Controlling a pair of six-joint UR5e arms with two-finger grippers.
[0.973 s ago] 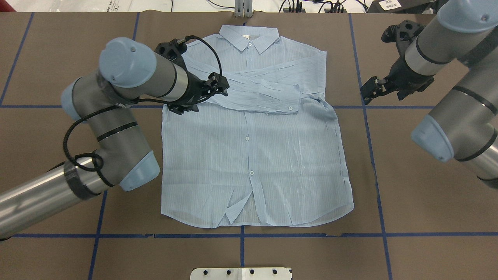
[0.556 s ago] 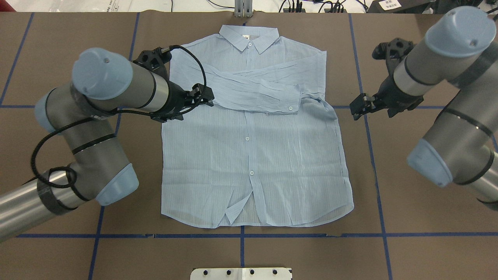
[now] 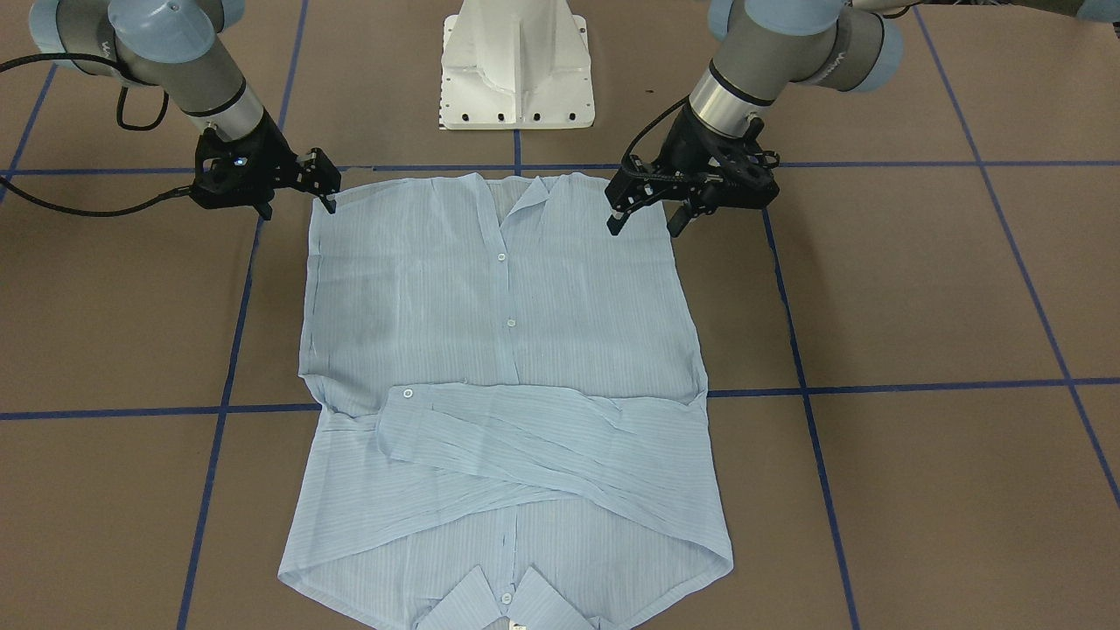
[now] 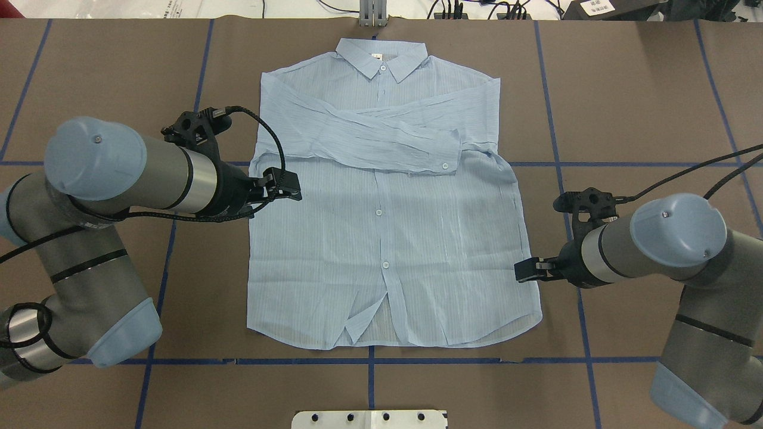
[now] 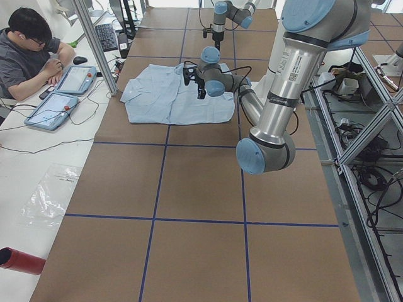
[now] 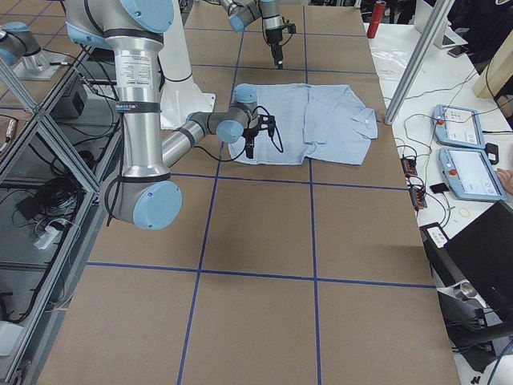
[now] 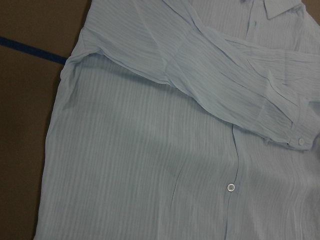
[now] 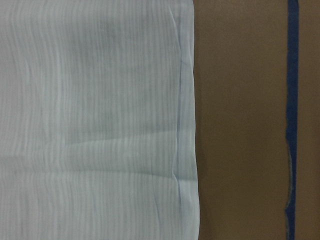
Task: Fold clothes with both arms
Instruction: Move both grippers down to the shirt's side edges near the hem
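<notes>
The clothes are one light-blue striped shirt [image 4: 387,238], flat and front up, with the collar [image 4: 381,56] at the far side. Both sleeves [image 4: 381,140] lie folded across the chest. My left gripper [image 4: 292,186] hovers open and empty over the shirt's left edge; in the front-facing view its spread fingers make the left gripper [image 3: 643,229] look closer to the hem. My right gripper [image 4: 521,273] hangs open and empty at the right edge near the hem [image 3: 296,206]. The left wrist view looks down on the sleeve cuff [image 7: 295,135]. The right wrist view shows the shirt's side edge [image 8: 186,125].
Brown paper with blue tape lines [image 4: 560,179] covers the table. The white pedestal base [image 3: 516,70] stands just behind the hem. A person [image 5: 28,50] sits at a side bench with tablets [image 5: 53,107]. A red cylinder [image 5: 19,261] lies at that bench's near end.
Both arms have swung back toward the robot. The left gripper left the shoulder area and moved down the left edge. The right gripper came in to the right edge near the hem. The shirt has not moved.
</notes>
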